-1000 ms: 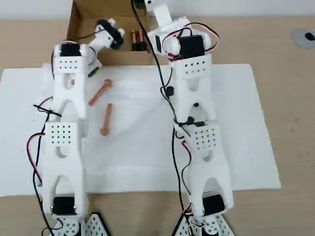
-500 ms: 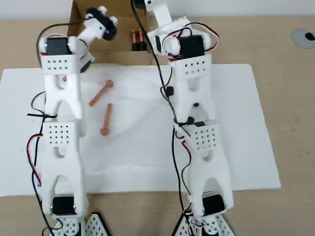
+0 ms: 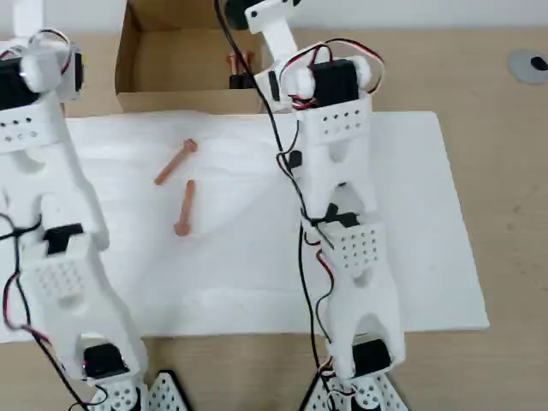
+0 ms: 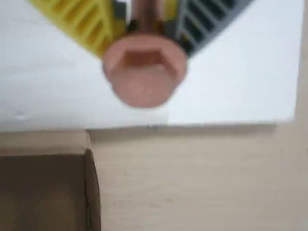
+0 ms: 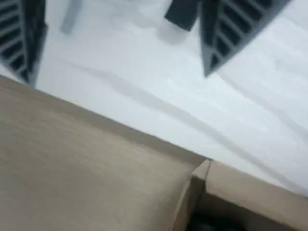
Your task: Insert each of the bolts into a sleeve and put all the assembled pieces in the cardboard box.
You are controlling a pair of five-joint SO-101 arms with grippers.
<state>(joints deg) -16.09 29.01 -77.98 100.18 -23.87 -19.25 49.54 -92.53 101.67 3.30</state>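
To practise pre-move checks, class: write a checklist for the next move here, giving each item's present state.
1. Left tool grips a bolt: ok.
2. Right tool open, nothing in it: ok.
3. Two loose bolts lie apart on the white mat: ok.
4. Cardboard box open on top: ok.
5. Copper pieces in the box fully assembled: cannot tell.

Bolt in left pincer, two bolts flat near cardboard box
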